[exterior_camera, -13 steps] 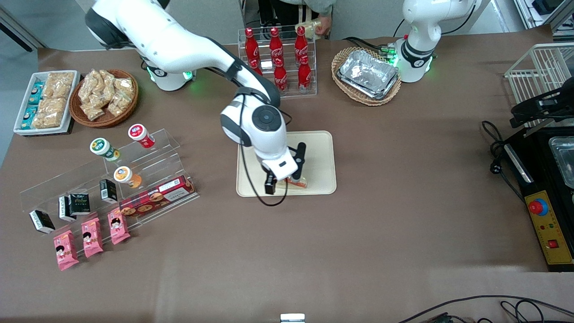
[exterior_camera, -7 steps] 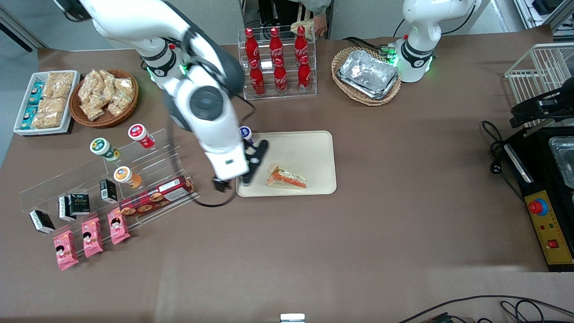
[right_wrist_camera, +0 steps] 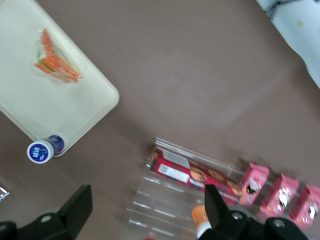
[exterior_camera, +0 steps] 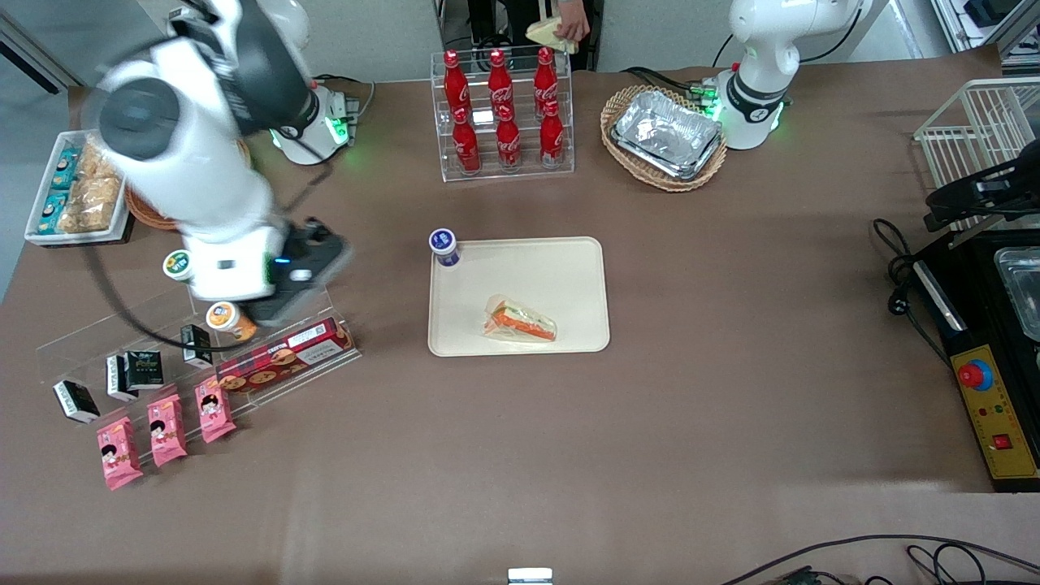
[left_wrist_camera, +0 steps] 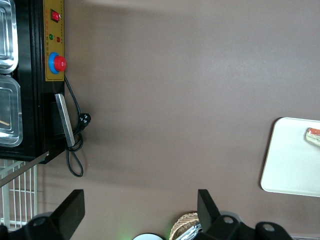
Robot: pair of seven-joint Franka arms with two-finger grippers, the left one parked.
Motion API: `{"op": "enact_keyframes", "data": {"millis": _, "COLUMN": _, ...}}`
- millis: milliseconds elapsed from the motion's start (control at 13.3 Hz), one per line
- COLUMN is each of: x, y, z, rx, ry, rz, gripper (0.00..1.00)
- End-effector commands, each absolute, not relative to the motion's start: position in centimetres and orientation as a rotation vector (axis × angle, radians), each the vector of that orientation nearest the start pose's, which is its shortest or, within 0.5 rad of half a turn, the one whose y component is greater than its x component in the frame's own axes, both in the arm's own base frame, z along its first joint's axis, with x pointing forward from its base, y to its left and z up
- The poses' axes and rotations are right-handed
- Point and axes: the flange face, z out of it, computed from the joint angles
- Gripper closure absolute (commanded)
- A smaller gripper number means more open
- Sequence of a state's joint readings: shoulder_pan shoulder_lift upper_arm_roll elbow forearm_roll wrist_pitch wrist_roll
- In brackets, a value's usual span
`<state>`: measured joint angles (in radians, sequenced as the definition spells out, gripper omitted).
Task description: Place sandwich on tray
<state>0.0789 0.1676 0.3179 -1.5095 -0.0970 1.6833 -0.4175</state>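
Brown table (exterior_camera: pixel 731 325) w/ shop goods spread over it. At the working arm's end: white snack tray (exterior_camera: pixel 49 183), then the gripper (exterior_camera: pixel 302 272), hanging above the clear rack (exterior_camera: pixel 268 313), well apart from the tray (exterior_camera: pixel 569 268). Wrist view shows both fingers (right_wrist_camera: pixel 75 207) spread wide w/ nothing between them. Under it sit the cookie box (exterior_camera: pixel 284 353) and, nearer the front cam, pink packets (exterior_camera: pixel 166 428).

Mid-table: blue-lid cup (exterior_camera: pixel 444 244) touching or just off the tray's corner; can't tell which. Sandwich (exterior_camera: pixel 520 319) lies flat on the tray, in the part nearer the front cam, fully inside the rim, touching nothing else. Judged from that, the placing looks done.

Farther from the cam: cola bottles (exterior_camera: pixel 504 114), then foil trays (exterior_camera: pixel 668 134) in a basket toward the parked arm's end.

Handling, as a guess: sandwich prob. light and soft, so bread squashes under a hard pinch. The film wrap is likely slick and loose, so fingers could slide or catch film only. If it needs regrabbing, best to take it across the two bread faces around mid-wedge w/ a gentle squeeze. Avoid the thin tip and the filling edge, which would prob. smear or buckle. Lying flat gives little side to catch, so a low approach is needed.
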Motion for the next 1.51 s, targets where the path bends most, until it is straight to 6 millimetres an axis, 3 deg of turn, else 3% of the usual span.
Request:
{"op": "enact_keyframes", "data": {"millis": 0, "x": 56.8, "y": 12.4, "z": 60.6, "rx": -2.956, "ry": -0.97, "rz": -0.015, "gripper": 0.0}}
{"op": "enact_keyframes", "data": {"millis": 151, "x": 56.5, "y": 7.8, "z": 62.7, "rx": -3.005, "ry": -0.847, "rz": -0.062, "gripper": 0.0}}
{"op": "enact_keyframes", "data": {"millis": 452, "x": 54.9, "y": 0.5, "z": 65.4, "rx": -3.064, "ry": -0.648, "rz": -0.084, "gripper": 0.0}}
{"op": "enact_keyframes", "data": {"millis": 677, "x": 53.8, "y": -4.1, "z": 66.4, "rx": -3.038, "ry": -0.405, "rz": -0.093, "gripper": 0.0}}
{"op": "enact_keyframes", "data": {"millis": 828, "x": 53.2, "y": -4.8, "z": 66.6, "rx": -3.039, "ry": -0.273, "rz": -0.071, "gripper": 0.0}}
{"op": "enact_keyframes", "data": {"millis": 1204, "x": 52.9, "y": -7.3, "z": 66.7, "rx": -3.077, "ry": -0.213, "rz": -0.067, "gripper": 0.0}}
{"op": "enact_keyframes", "data": {"millis": 1430, "x": 52.7, "y": -7.8, "z": 66.7, "rx": -3.131, "ry": -0.217, "rz": -0.052, "gripper": 0.0}}
